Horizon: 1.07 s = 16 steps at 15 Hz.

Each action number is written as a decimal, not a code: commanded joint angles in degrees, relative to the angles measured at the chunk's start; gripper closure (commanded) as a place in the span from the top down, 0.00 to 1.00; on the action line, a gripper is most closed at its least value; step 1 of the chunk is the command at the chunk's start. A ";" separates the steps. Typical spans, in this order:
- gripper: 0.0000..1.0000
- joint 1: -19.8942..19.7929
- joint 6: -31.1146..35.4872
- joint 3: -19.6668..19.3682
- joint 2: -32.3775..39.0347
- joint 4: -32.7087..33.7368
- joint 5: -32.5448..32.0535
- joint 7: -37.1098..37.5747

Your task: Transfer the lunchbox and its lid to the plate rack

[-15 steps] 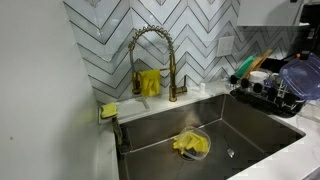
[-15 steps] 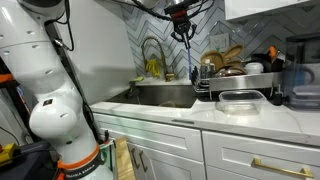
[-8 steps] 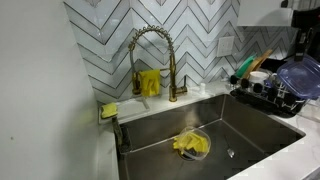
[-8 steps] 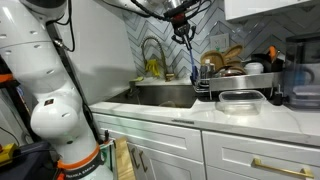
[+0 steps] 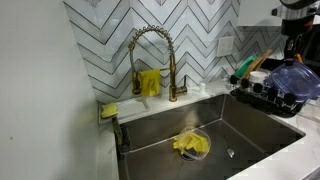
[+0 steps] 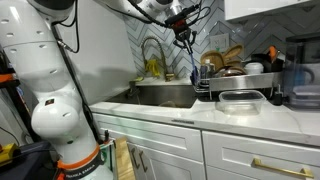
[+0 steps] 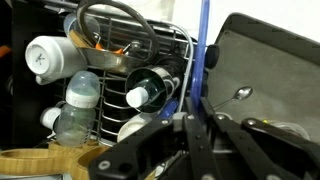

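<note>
The bluish-purple lid hangs from my gripper at the sink-side edge of the black wire plate rack (image 5: 262, 98), which also shows behind the counter (image 6: 235, 72). My gripper (image 5: 292, 52) holds the lid by its edge, and in an exterior view it sits high over the rack's sink-side edge (image 6: 187, 40). In the wrist view the gripper (image 7: 200, 117) is shut. A thin blue plastic edge, apparently the lid (image 7: 203, 50) seen edge-on, runs straight up from between the fingertips. Rack wires (image 7: 175, 60) lie to its left.
The steel sink (image 5: 250, 130) holds a bowl with a yellow cloth (image 5: 190, 145) and a spoon (image 7: 240, 95). A brass faucet (image 5: 150, 50) arches behind it. Bottles (image 7: 75, 100) and cups fill the rack. A clear rectangular container (image 6: 240, 98) sits on the counter in front.
My gripper has moved down and sideways into the top right of an exterior view, still holding the lid. The jaws have stayed shut. The lid has moved with my gripper.
</note>
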 commanded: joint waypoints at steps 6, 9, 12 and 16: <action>0.02 0.51 5.66 0.37 3.31 -0.90 -1.68 6.34; 0.02 0.88 6.51 0.59 4.17 -0.88 -1.52 7.05; 0.22 1.12 6.83 0.78 4.89 -0.86 -1.11 6.81; 0.57 1.20 7.43 0.93 5.49 -0.92 -1.05 6.90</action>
